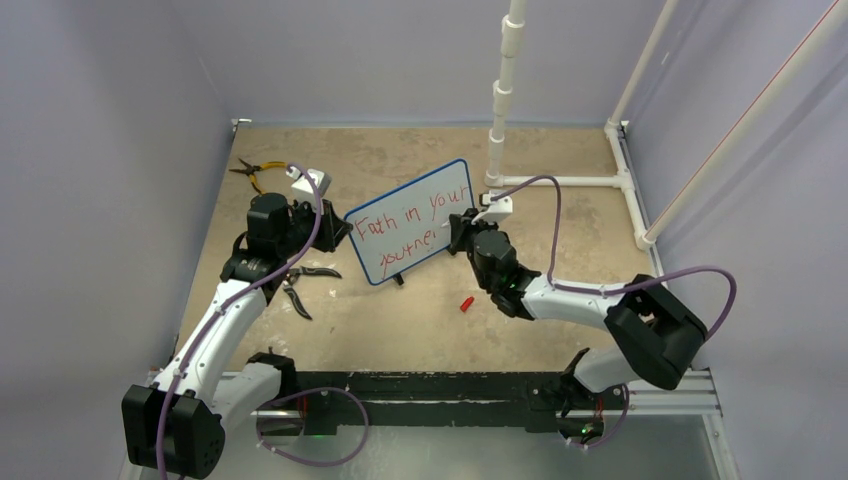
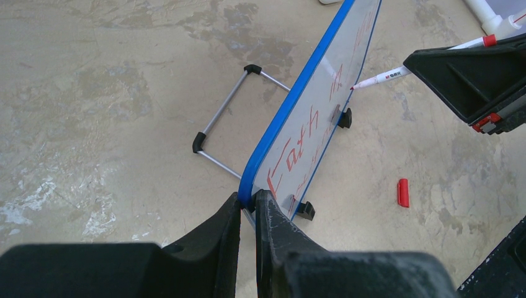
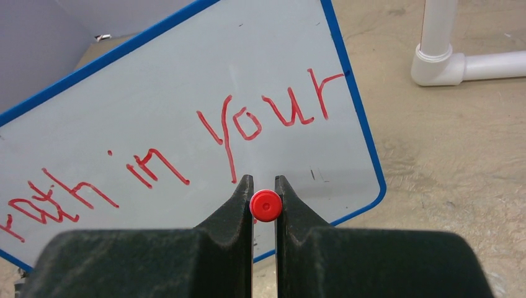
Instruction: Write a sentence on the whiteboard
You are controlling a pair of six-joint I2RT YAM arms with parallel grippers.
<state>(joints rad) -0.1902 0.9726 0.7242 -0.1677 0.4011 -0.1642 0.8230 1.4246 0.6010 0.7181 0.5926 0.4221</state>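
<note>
The whiteboard (image 1: 425, 190) stands tilted on the table, its blue frame (image 2: 291, 105) edge-on in the left wrist view. My left gripper (image 1: 340, 228) (image 2: 248, 200) is shut on the frame's left edge. The sentence (image 1: 405, 222) (image 3: 248, 124) is in red, in two lines; the lower line ends near the marker tip. My right gripper (image 1: 462, 228) (image 3: 265, 186) is shut on a white marker (image 2: 384, 76), whose red end (image 3: 265, 205) shows between the fingers. Its tip rests on the board's face.
A red marker cap (image 1: 466, 303) (image 2: 403, 192) lies on the table in front of the board. Black-handled pliers (image 1: 305, 285) lie by the left arm and yellow-handled pliers (image 1: 258, 170) at the back left. A white pipe frame (image 1: 560, 182) (image 3: 446, 62) stands behind the board. The board's wire stand (image 2: 226, 118) sticks out behind it.
</note>
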